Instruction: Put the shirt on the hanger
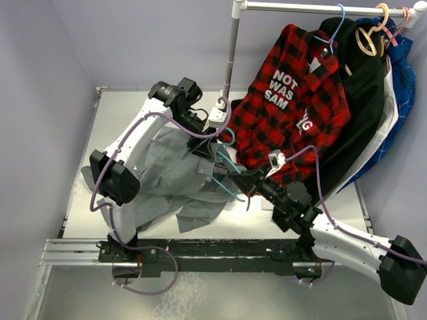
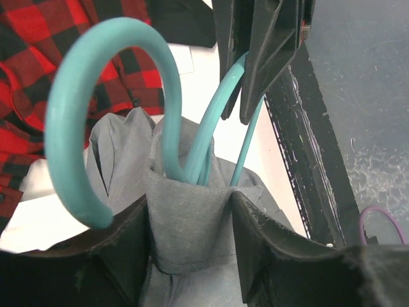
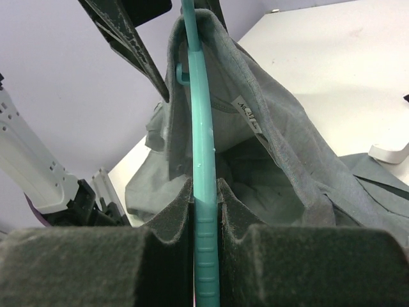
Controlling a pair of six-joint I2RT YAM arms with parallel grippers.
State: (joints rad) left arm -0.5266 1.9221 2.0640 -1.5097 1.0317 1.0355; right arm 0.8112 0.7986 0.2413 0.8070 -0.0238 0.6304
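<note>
Counts: 1 grey shirt [image 1: 167, 177], 1 teal hanger [image 2: 70, 128], 2 grippers, both on the job.

Shirt: most of it is bunched on the table [image 1: 127, 113], on the left half towards the near edge. The collar is lifted up at mid-table. White neck label [image 3: 248, 115] is visible inside the collar.

Hanger: mid-table, off the surface, tilted. The hook sticks out through the collar opening and two teal arms come out of the same opening. The upper arm is bare where it comes out of the collar. Can't tell how far either shoulder is in.

Right gripper [image 3: 206, 192]: clenched on the hanger's bar, pads tight on both sides.

Left gripper [image 2: 190, 204]: jaws apart, with a fold of collar fabric filling the gap and touching both pads. Can't tell whether it's squeezed or just sitting there.

Rack at the far right corner: 1 pole [image 1: 231, 53], 1 rail [image 1: 320, 8]. It carries 1 red-and-black plaid shirt [image 1: 293, 107] with white lettering, plus dark, white and blue garments behind it that overlap too much to count. 3 hooks on the rail: light-blue hanger [image 1: 339, 23], tan hanger [image 1: 369, 37], pink hanger [image 1: 393, 30].
</note>
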